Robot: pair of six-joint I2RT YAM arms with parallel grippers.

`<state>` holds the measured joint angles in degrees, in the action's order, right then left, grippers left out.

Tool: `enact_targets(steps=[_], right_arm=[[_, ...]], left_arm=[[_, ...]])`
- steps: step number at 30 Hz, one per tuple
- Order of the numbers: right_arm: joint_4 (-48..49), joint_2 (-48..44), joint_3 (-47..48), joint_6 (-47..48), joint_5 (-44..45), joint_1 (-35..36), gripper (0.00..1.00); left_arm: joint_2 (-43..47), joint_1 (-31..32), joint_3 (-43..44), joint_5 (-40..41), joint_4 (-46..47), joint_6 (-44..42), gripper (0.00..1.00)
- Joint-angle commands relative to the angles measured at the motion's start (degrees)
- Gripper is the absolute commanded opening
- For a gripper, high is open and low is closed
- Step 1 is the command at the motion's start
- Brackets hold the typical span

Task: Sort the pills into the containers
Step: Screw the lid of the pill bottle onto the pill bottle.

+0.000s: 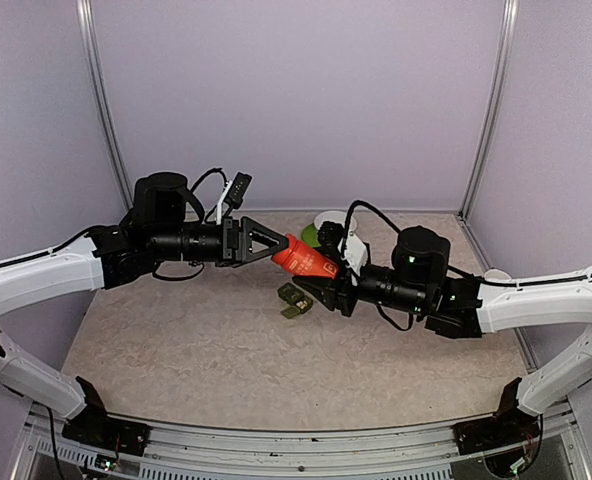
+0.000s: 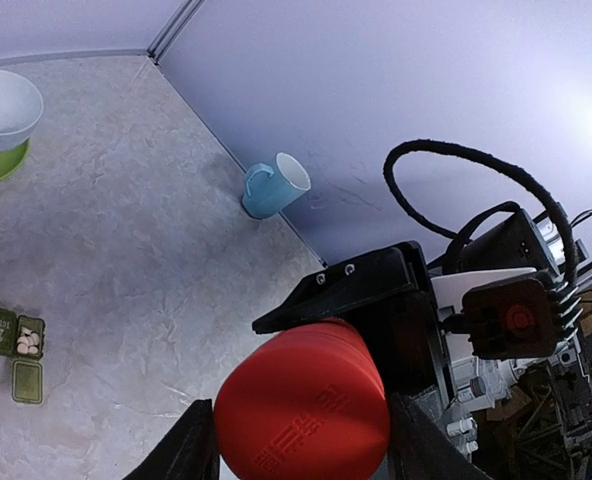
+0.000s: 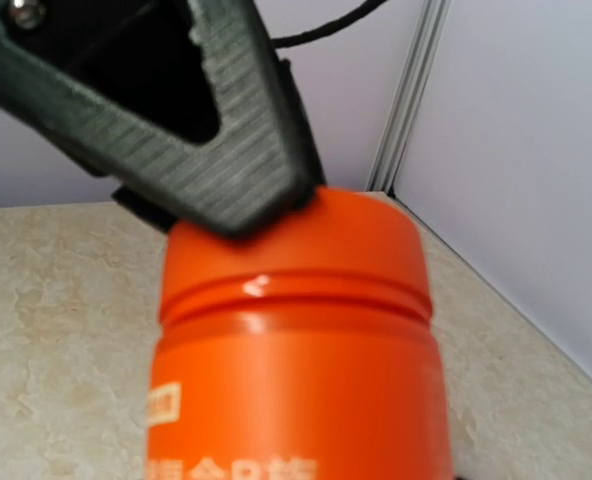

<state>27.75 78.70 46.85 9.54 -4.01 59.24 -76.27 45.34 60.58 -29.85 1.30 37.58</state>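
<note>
The left gripper (image 1: 279, 247) is closing its jaws on the cap end of the red bottle (image 1: 306, 260), which hangs tilted in the air above the middle of the table (image 1: 156, 340). Just beneath it the containers (image 1: 294, 298) lie on the surface, one lid folded open over pale pills (image 2: 28, 342). The right gripper (image 1: 328, 282) clamps the bottle's body from the opposite side.

The red bottle (image 3: 291, 340) runs off the bottom edge below the left tool (image 2: 303, 445), its label blurred and clipped. It hides the fingers of the right tool (image 1: 326, 278) from its wrist camera. Pills (image 2: 28, 342) in the containers (image 2: 0, 328) are too small to count.
</note>
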Motion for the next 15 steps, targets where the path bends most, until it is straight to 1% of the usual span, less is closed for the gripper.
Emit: enact_targets(steps=[1, 2, 3, 8, 10, 12, 15], right_arm=[[2.78, -0.65, 0.72, -0.63, -1.16, 0.31, 0.17], [2.75, -0.61, 0.77, -0.84, -1.24, 0.38, 0.17], [2.78, -0.52, 0.83, -1.06, -1.33, 0.3, 0.17], [1.87, 0.41, 2.4, -4.49, -2.66, 0.23, 0.17], [1.06, 1.14, 3.62, -7.91, -3.82, -0.02, 0.17], [0.38, 1.98, 4.65, -11.56, -6.31, -0.34, 0.17], [1.0, 2.5, 5.01, -17.8, -9.59, -0.96, 0.17]], left_arm=[[-0.44, 0.01, 0.51, -2.08, 2.17, -0.29, 0.5], [-0.41, 0.01, 0.49, -2.25, 2.25, -0.46, 0.48], [-0.45, 0.01, 0.46, -2.43, 2.36, -0.6, 0.44], [-0.33, 0.23, 0.54, -3.77, 2.67, -2.76, 0.28], [-0.03, 0.63, 0.43, -4.4, 3.26, -4.38, 0.23], [0.22, 1.08, 0.23, -5.27, 3.97, -5.82, 0.15], [0.69, 1.92, -0.7, -7.64, 5.5, -8.42, 0.07]])
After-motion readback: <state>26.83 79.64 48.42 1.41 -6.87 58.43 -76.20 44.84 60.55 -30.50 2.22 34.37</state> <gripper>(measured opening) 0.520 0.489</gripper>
